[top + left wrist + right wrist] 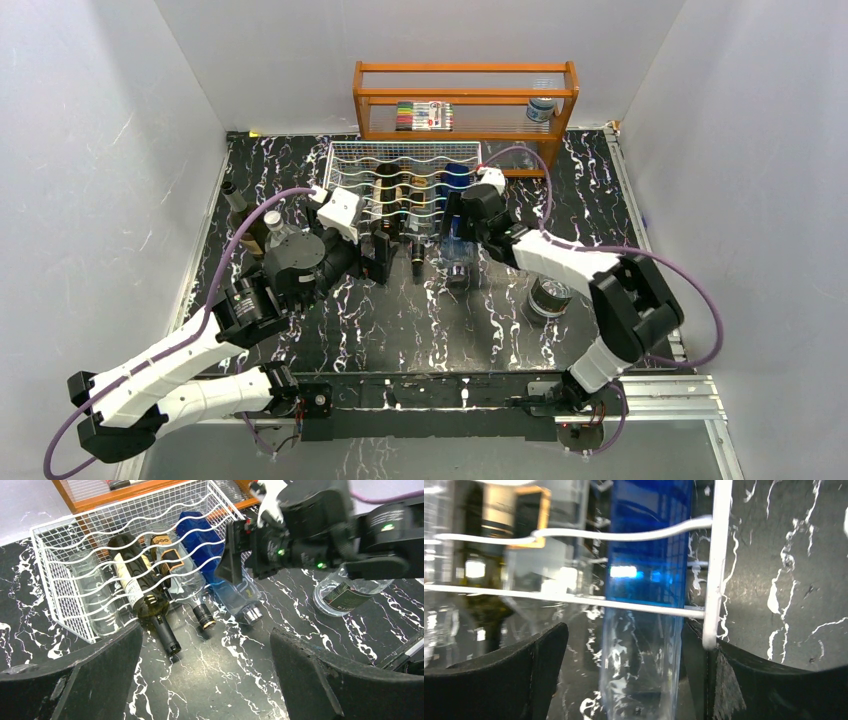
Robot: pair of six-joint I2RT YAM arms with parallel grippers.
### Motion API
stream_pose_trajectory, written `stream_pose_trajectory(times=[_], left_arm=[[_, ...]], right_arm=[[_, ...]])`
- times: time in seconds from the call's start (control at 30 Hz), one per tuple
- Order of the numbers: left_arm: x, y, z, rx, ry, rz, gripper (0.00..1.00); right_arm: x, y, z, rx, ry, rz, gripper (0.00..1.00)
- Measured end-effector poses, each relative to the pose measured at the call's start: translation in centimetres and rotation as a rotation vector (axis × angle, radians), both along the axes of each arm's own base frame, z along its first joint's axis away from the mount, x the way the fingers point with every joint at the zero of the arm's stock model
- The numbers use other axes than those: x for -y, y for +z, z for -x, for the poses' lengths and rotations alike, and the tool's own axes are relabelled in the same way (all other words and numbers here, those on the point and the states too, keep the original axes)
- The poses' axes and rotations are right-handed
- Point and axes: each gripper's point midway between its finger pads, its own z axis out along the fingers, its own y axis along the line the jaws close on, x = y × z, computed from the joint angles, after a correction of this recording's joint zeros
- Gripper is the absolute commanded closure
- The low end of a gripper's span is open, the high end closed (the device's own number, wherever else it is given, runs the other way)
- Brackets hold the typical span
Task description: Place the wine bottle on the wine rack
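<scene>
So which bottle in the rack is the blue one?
The blue-and-clear bottle at the white wire rack's right end; the dark green bottle and clear bottles aren't blue.

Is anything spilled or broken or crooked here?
Nothing looks spilled or broken. The blue bottle and the other bottles lie side by side in the wine rack, necks poking out the front. One clear bottle stands apart on the table.

Left claw (205,647) and right claw (634,647) gape wide.
</scene>
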Motion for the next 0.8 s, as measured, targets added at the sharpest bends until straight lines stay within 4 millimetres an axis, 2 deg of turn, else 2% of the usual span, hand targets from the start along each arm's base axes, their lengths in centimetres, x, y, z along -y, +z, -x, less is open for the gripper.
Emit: stream_pose_trajectory(times=[0.13, 0.3, 0.57, 0.8], left_arm=[[-0.1, 0.0, 0.1, -0.001, 0.001, -0.002, 0.02], [-0.3, 0.0, 0.2, -0.001, 0.001, -0.002, 0.02], [-0.9, -0.3, 0.5, -0.012, 0.003, -0.014, 0.02], [-1.4, -0.9, 0.6, -0.024, 0.016, -0.026, 0.02]], right_arm=[[0.2, 4.9, 0.3, 0.089, 0.030, -0.052, 0.06], [1.9, 11.4, 1.5, 0.217, 0.040, -0.090, 0.08], [6.9, 17.7, 5.3, 0.316, 0.018, -0.013, 0.09], [13.0, 23.2, 7.6, 0.373, -0.155, 0.091, 0.09]])
